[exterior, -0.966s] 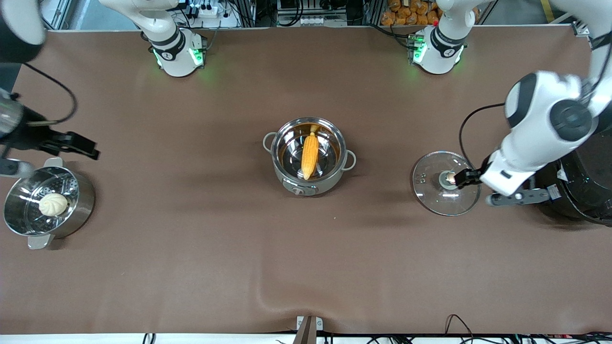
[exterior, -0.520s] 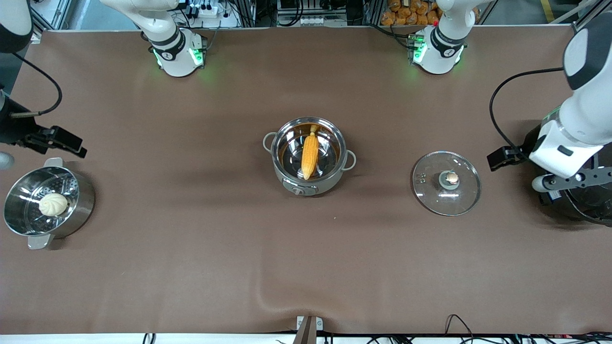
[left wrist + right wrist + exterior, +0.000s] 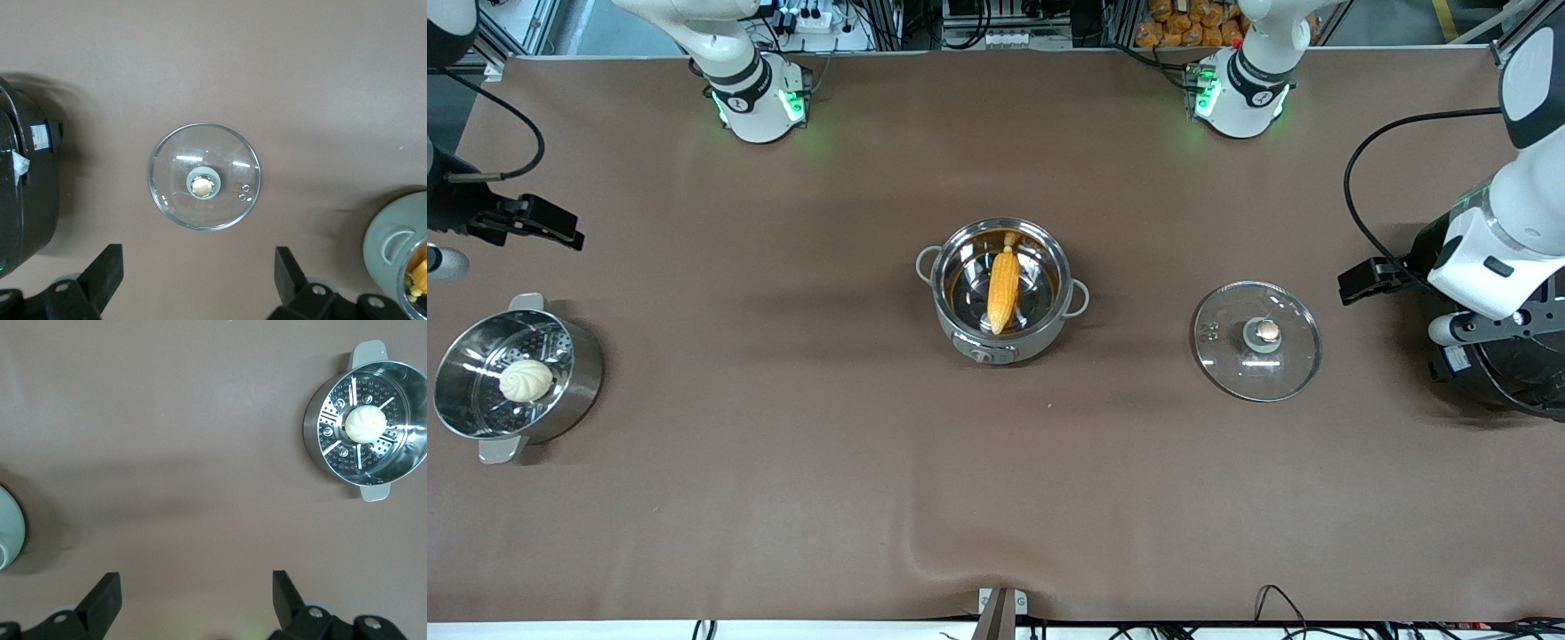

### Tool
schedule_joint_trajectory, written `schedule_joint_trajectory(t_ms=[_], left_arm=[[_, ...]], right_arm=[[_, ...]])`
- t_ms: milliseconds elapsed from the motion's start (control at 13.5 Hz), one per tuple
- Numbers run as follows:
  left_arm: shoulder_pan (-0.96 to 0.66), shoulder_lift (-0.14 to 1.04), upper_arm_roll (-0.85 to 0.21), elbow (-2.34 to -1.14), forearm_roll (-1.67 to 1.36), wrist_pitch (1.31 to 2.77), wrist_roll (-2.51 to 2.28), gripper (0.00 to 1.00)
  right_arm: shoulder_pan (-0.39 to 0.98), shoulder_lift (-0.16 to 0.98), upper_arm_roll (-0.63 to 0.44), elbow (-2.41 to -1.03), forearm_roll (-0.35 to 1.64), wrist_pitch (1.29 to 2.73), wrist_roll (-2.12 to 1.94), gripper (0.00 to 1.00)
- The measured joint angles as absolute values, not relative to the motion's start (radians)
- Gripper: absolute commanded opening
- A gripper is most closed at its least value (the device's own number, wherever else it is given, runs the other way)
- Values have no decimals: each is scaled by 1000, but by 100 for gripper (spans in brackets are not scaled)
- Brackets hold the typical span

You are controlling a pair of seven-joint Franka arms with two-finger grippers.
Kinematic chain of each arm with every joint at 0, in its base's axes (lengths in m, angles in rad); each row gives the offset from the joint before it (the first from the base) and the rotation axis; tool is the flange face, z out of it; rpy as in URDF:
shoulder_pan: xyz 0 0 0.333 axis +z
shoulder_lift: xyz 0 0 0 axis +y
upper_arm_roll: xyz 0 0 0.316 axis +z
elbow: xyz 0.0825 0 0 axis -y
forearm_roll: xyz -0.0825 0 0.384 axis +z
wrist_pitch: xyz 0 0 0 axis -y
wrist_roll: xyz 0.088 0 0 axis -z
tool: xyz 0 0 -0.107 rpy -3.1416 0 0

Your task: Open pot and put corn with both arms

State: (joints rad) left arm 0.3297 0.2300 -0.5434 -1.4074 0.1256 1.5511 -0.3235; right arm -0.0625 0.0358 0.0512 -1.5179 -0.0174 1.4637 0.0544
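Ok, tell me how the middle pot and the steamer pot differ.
The pot holds a corn cob; the steamer pot holds a white bun. The pot has loop handles and a grey base with a dial; the steamer pot has flat handles and a perforated insert. Both are shiny steel and uncovered.

Corn [image 3: 1002,289] lies in open steel pot [image 3: 960,333]

The pot [image 3: 1002,289] at frame centre is glossy polished steel, the lid [image 3: 1257,340] right of it clear smooth glass, the tabletop [image 3: 783,498] matt brown.
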Motion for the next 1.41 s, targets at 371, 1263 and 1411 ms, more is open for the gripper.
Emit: schedule_joint_trajectory(t_ms=[371,1263,1411], left_arm=[[358,205,-538,-1401,91,1538,-274,100],[40,125,-212,-1403,66,1490,-252,100],[-1,125,-167,-1405,65,1489,-252,100]], right_arm=[[-64,30,48,-1482,-17,1435,54,100],[-64,30,48,-1482,5,1444,53,100],[-64,30,48,-1482,7,1445,53,100]])
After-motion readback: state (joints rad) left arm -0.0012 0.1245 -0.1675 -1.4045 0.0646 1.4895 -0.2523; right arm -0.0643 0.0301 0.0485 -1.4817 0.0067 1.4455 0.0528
